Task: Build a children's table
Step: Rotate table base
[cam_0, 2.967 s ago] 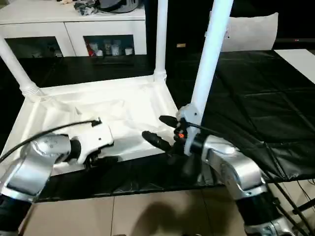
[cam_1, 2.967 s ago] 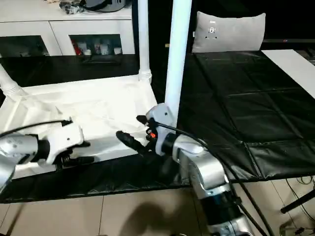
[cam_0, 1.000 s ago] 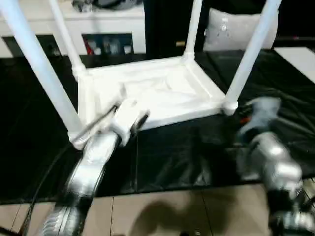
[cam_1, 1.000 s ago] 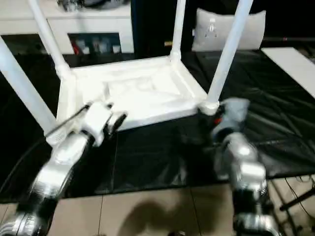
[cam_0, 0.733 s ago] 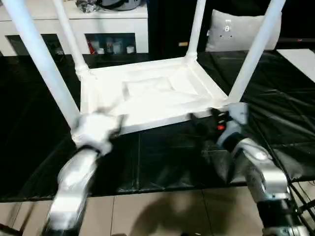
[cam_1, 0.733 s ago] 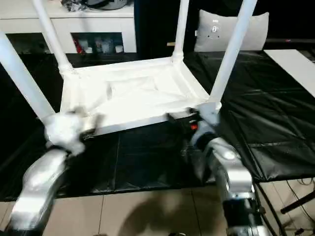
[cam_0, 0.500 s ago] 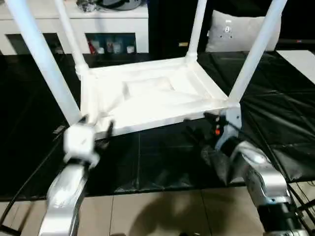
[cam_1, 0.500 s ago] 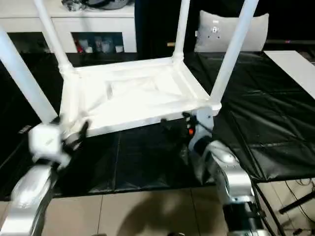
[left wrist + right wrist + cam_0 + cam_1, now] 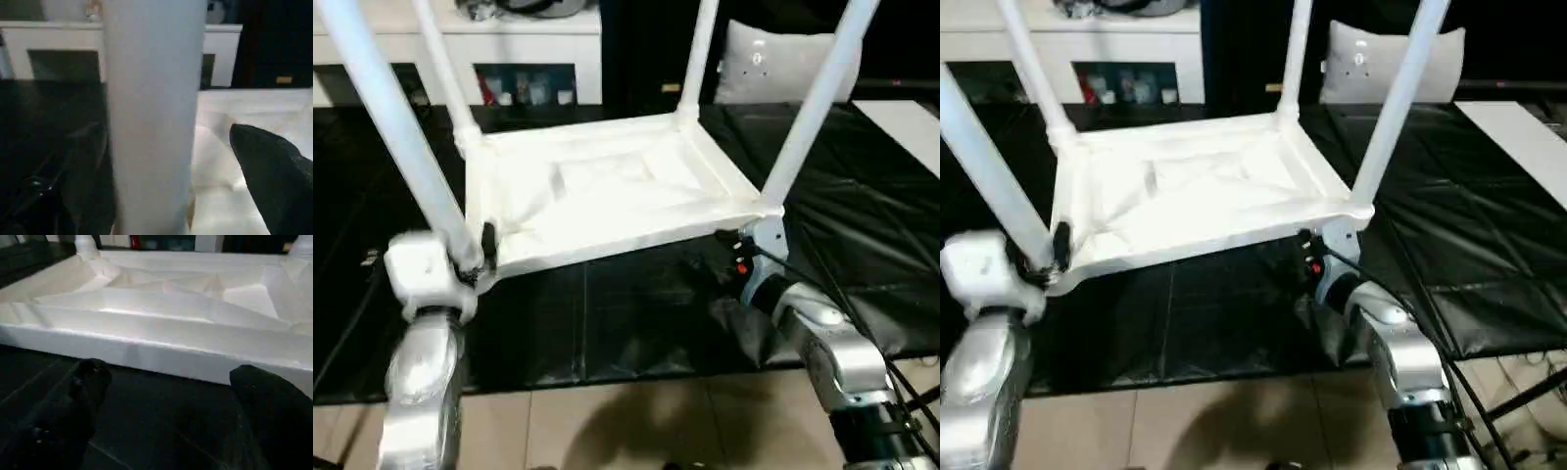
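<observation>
The children's table lies upside down on the black work table, its white tabletop (image 9: 607, 196) ribbed side up. All four legs stand in the corner sockets: near-left (image 9: 401, 137), far-left (image 9: 440, 69), far-right (image 9: 697, 59), near-right (image 9: 813, 108). My left gripper (image 9: 480, 257) is at the base of the near-left leg. In the left wrist view the leg (image 9: 151, 122) stands between its open fingers (image 9: 274, 166), with a gap on one side. My right gripper (image 9: 710, 257) is open just in front of the near-right corner, facing the tabletop's near edge (image 9: 161, 352).
A white cabinet with glass doors (image 9: 460, 39) stands behind the work table. A grey cushion (image 9: 773, 64) sits at the back right and a white board (image 9: 911, 117) lies at the right edge. The tiled floor (image 9: 607, 431) begins at the table's front edge.
My left arm swung left from the tabletop's near edge to the near-left leg, and its fingers now straddle it. The right gripper stayed by the near-right corner.
</observation>
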